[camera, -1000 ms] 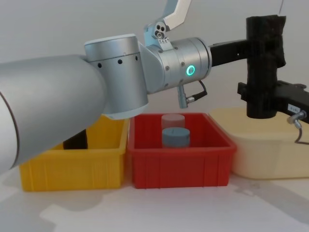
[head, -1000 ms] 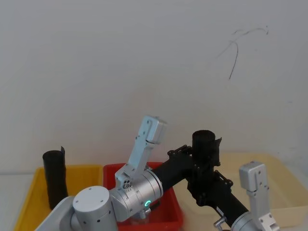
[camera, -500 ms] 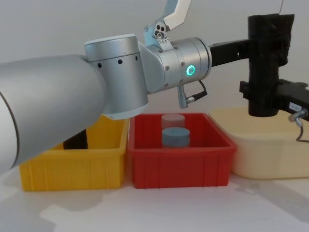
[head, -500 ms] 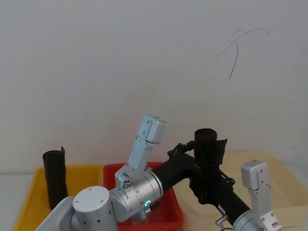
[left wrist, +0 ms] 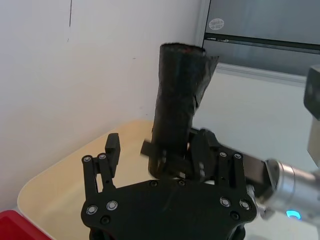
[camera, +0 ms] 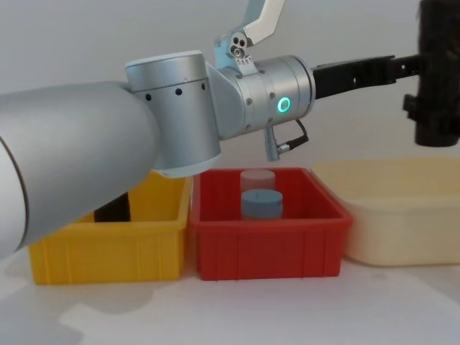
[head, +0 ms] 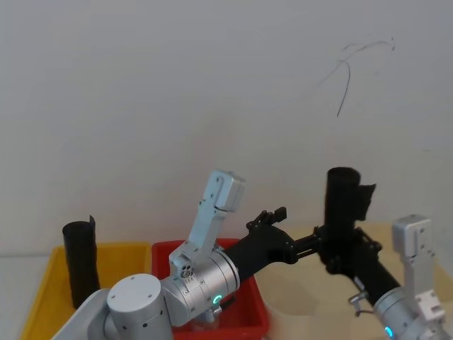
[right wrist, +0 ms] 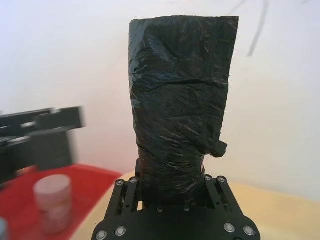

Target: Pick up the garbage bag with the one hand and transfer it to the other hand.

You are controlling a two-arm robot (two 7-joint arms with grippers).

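Fingers point(right wrist: 128, 192) of the right gripper point(head: 338, 249) are clamped on the lower end of the garbage bag point(head: 342, 202). The black wrinkled roll stands upright above them, with a loose flap sticking out near its top. The fingers grip it from both sides at its base, and it hangs in the air above the cream bin point(camera: 402, 215).

The left gripper point(head: 297, 225) has its fingers point(left wrist: 112, 146) spread wide and holds nothing. The bag stands just beyond their tips, on the side toward the right gripper. Whether a tip touches the bag cannot be told. In the chest view these fingers reach level toward the roll from the wrist with the green ring light.

Well below the left fingers sits the red bin point(camera: 215, 248), which holds a grey-blue jar point(camera: 260, 204) with a paler jar point(camera: 256, 177) behind it. On the far side of it from the bag is the yellow bin point(camera: 108, 251), where a second black roll point(head: 80, 258) stands upright. All three bins rest on the white tabletop point(camera: 237, 316).
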